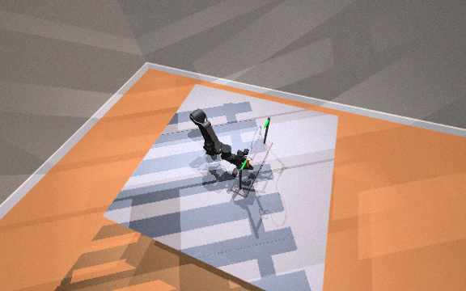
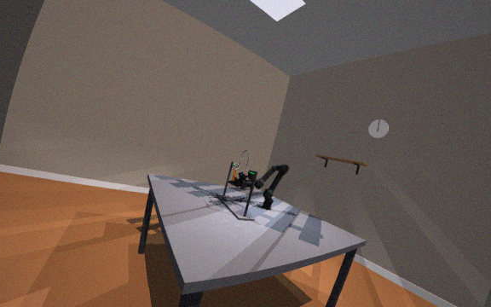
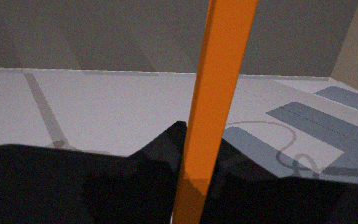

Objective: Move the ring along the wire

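The orange handle (image 1: 247,163) (image 2: 234,174) (image 3: 220,75) stands roughly upright, slightly tilted in the wrist view. My gripper (image 1: 250,166) (image 2: 233,182) (image 3: 188,131) is shut on it. The small pale ring (image 2: 236,166) is above the handle, near the inner end of the green part (image 1: 243,165) by the near post (image 1: 240,179) (image 2: 228,183). Whether it touches the wire is too small to tell. The other green part (image 1: 266,123) (image 2: 251,173) is by the other post (image 1: 265,134) (image 2: 249,198). The thin grey wire (image 2: 245,151) arches high between the posts.
The posts stand on a thin base frame (image 1: 264,155) (image 2: 232,210) on the pale table (image 1: 310,162) (image 2: 203,247). The arm (image 1: 213,139) (image 2: 276,176) reaches in from one side of the frame. Shadow bands cross the table.
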`<state>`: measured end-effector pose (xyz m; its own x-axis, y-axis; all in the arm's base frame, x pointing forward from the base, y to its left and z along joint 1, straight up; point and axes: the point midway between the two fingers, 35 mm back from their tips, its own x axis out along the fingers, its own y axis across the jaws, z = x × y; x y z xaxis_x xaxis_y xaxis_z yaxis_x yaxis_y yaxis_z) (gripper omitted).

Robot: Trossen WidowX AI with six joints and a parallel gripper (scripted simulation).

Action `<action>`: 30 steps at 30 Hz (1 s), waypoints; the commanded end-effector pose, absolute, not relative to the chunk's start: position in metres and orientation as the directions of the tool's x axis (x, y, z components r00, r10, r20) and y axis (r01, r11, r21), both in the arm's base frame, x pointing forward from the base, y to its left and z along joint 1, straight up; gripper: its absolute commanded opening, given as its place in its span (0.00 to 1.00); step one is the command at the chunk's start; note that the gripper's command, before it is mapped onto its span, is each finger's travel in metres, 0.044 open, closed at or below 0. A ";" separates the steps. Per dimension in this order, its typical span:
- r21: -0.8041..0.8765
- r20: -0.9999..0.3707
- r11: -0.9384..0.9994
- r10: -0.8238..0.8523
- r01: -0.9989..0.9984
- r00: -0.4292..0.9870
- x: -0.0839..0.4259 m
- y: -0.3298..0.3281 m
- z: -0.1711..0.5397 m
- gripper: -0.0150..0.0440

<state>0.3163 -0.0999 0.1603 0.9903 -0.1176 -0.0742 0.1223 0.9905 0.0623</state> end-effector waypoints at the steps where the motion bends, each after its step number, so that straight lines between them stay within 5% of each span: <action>1: 0.104 -0.070 0.987 -0.116 0.123 0.991 0.317 -0.091 0.162 0.00; 30: 0.599 -0.118 0.796 -0.017 0.085 0.993 0.317 -0.006 0.194 0.00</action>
<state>0.3208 -0.0161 0.1817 0.9932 -0.0445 -0.1072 0.0955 0.8388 0.5360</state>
